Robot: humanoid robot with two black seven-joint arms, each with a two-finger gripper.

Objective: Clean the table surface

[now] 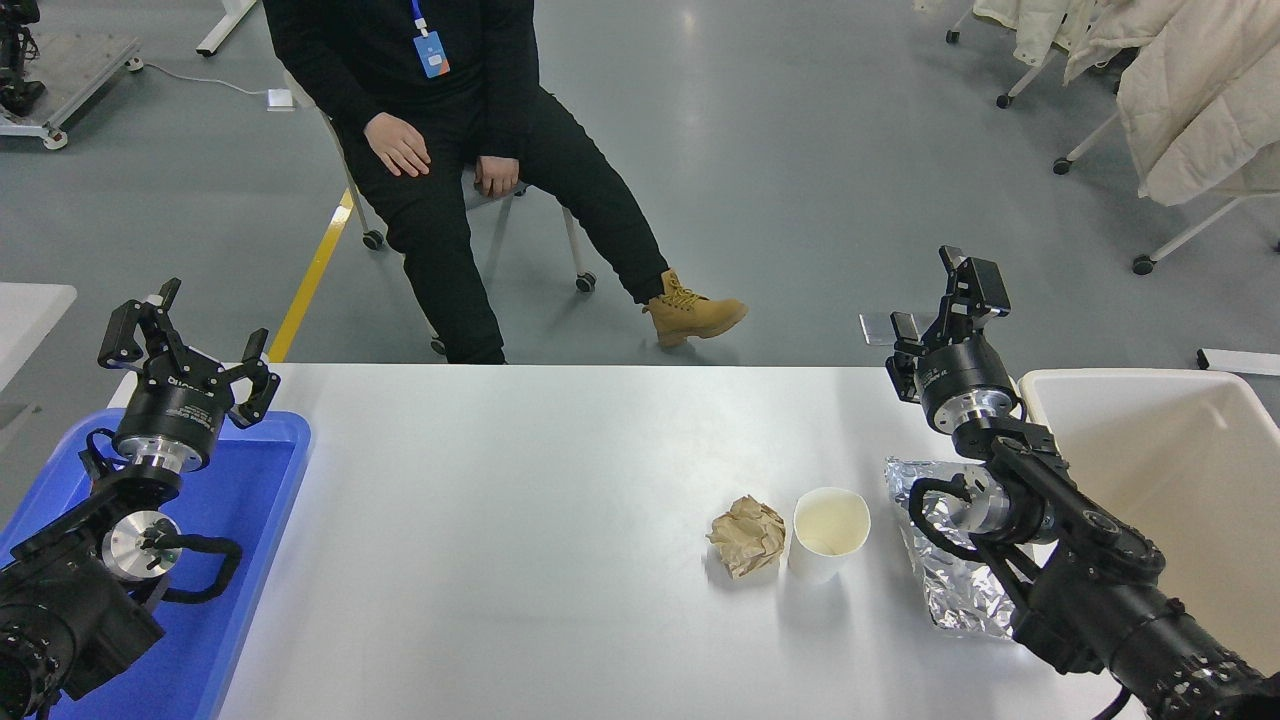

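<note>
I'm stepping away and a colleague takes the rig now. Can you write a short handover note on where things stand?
Left end effector: open, parked over the blue tray, holding nothing.
Right end effector: raised near the table's far right edge, beside the cream bin; it is open.
On the table surface: crumpled brown paper, upright white paper cup right beside it, and crinkled foil partly under the right arm.
Done: nothing visibly cleared.
Left: all three items.
A person sits beyond the far side.

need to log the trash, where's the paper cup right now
In the head view the paper cup stands upright right of centre on the table surface, between crumpled brown paper and foil.
</note>
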